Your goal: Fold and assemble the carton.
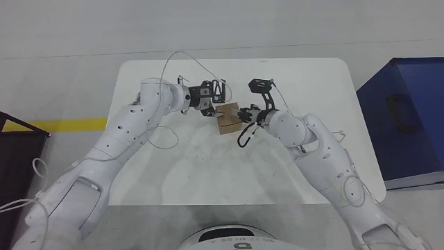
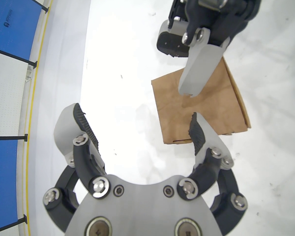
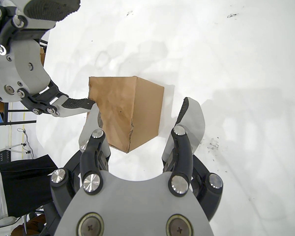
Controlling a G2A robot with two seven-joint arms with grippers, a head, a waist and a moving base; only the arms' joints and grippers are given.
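Observation:
A small brown carton (image 1: 227, 119) stands near the middle of the white table (image 1: 312, 83), its side walls folded up into a box shape. My right gripper (image 3: 140, 114) is open and straddles the carton (image 3: 127, 109); one finger lies against a wall, the other stands a little clear of it. In the left wrist view that right gripper (image 2: 179, 69) rests a finger on the carton (image 2: 204, 114). My left gripper (image 2: 140, 121) is open beside the carton, with one fingertip (image 3: 76, 103) touching its edge. From above, the left gripper (image 1: 214, 103) and right gripper (image 1: 239, 117) flank the carton.
A blue bin (image 1: 406, 121) stands off the table's right side. A dark frame (image 1: 17, 128) sits at the left beside a yellow floor line (image 1: 76, 123). Bare tabletop surrounds the carton on all sides.

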